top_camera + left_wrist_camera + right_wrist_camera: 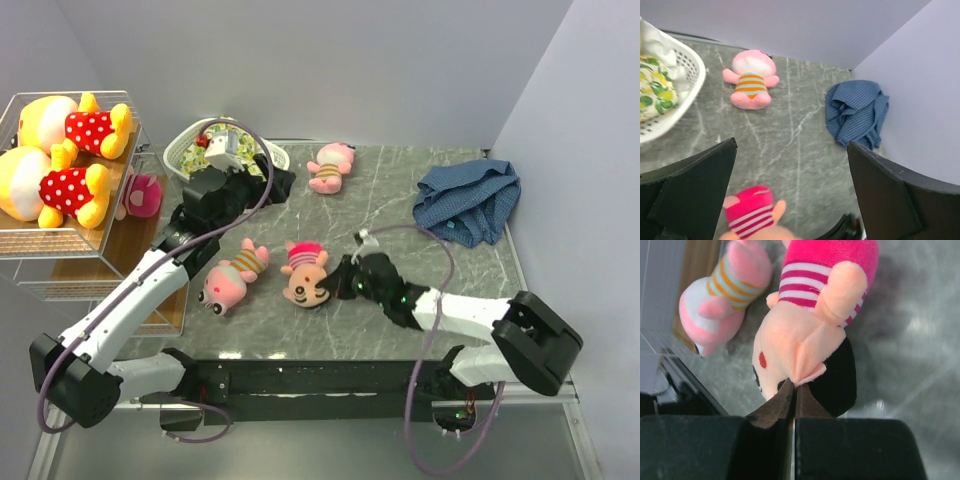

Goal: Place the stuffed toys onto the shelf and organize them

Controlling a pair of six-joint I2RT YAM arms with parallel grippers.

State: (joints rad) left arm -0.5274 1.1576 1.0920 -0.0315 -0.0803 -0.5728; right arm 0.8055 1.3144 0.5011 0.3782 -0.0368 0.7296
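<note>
Two yellow bears (pixel 60 125) (pixel 50 185) in red dotted shirts lie on the shelf's (pixel 70 243) top tier, and a pink toy (pixel 140 195) lies on its lower board. On the table lie a pink striped toy (pixel 330 165) at the back, another (pixel 230 275) near the shelf, and a peach-faced doll (pixel 305 272) in a pink striped shirt. My right gripper (pixel 794 387) is shut on a fold of the doll's head (pixel 805 340). My left gripper (pixel 792 195) is open and empty above the table, between the back toy (pixel 752 85) and the doll (pixel 752 215).
A white oval basket (pixel 180 150) with floral cloth stands behind my left gripper, beside the shelf. A blue checked cloth (pixel 470 200) lies at the back right near the wall. Walls close off the back and right sides.
</note>
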